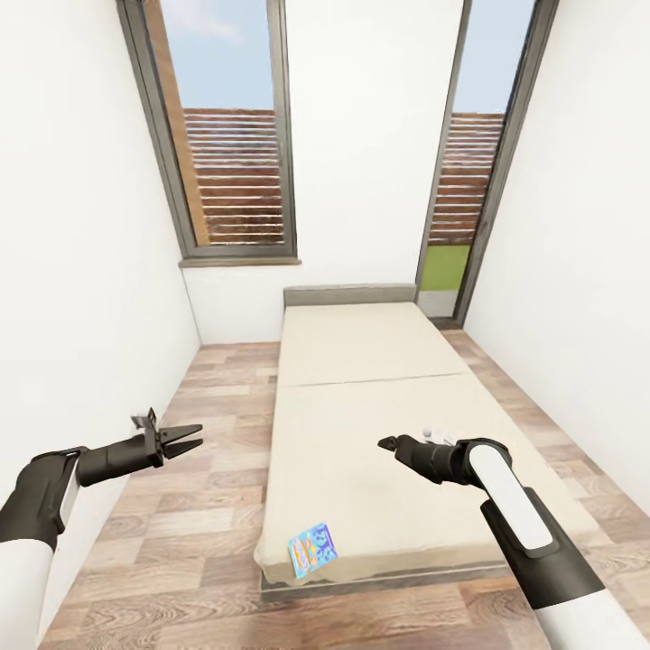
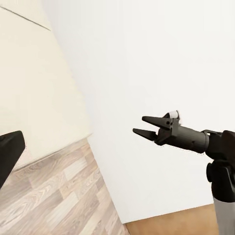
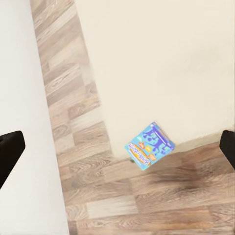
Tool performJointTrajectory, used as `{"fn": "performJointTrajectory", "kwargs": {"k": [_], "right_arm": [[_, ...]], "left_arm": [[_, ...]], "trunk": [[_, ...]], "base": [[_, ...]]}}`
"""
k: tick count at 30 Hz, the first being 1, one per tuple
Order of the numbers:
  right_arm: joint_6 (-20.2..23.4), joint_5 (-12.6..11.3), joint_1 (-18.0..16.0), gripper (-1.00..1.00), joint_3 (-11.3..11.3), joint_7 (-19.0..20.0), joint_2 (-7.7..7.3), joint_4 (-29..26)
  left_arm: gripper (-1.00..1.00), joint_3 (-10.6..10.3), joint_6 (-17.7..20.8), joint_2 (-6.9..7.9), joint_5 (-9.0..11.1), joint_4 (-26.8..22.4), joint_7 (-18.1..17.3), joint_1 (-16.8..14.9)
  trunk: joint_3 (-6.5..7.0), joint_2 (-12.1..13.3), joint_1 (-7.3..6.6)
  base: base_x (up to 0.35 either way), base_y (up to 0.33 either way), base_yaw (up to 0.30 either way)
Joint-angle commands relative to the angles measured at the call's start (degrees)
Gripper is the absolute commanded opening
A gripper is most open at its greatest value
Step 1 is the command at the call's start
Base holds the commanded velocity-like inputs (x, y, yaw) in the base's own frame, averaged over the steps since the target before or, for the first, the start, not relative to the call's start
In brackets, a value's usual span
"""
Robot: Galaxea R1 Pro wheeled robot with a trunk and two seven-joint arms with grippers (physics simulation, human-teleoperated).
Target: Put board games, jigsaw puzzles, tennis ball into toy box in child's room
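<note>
Head view. Bed (image 1: 361, 424): low, beige mattress cover, dark grey frame and headboard, standing lengthwise away from the camera between two white walls. Small blue board game (image 1: 312, 547): lying flat on the mattress at the near corner on the robot's left side, just inside the edge. Left gripper (image 1: 191, 437): held out over the wood floor (image 1: 199, 506) beside the bed, its two dark fingers slightly parted, nothing between them. Right gripper (image 1: 388, 443): held out over the mattress, pointing towards the left arm; its fingers lie nearly in line with the camera, so from here I cannot tell how far they are spread (no item visible at the tips). Behind the bed: a tall window (image 1: 226, 135) and a glazed door (image 1: 460, 171), both grey-framed, with slatted fencing outside.

Left wrist view. Right gripper (image 2: 138, 125): seen from the side against a white wall (image 2: 161, 58), fingers parted by a narrow gap, holding nothing. A dark fingertip of the left gripper sits at the frame edge. Mattress edge and wood floor also in frame.

Right wrist view. Small blue board game (image 3: 149, 145): printed face up, resting on the corner of the mattress (image 3: 161, 63), its lower edge overlapping the mattress rim next to the floor. Two dark fingertips (image 3: 10, 149) of the right gripper at opposite frame edges, well apart from the box (not touching it).
</note>
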Motion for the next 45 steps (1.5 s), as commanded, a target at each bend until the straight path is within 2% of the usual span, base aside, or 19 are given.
{"fn": "performJointTrajectory", "kwargs": {"k": [1,45], "right_arm": [[0.0,-0.6,-0.1,1.00,0.1,-0.6,-0.06,-0.1],[0.1,-0.6,-0.1,1.00,0.0,-0.6,-0.55,-0.3]], "left_arm": [[1.00,0.1,0.6,-0.07,-0.6,0.0,-0.5,-0.1],[1.00,0.0,0.1,-0.62,-0.7,0.0,-0.5,-0.1]], "trunk": [[-0.13,-0.1,0.04],[-0.13,-0.1,0.04]], "base": [[0.000,0.000,0.282],[0.000,0.000,0.279]]}}
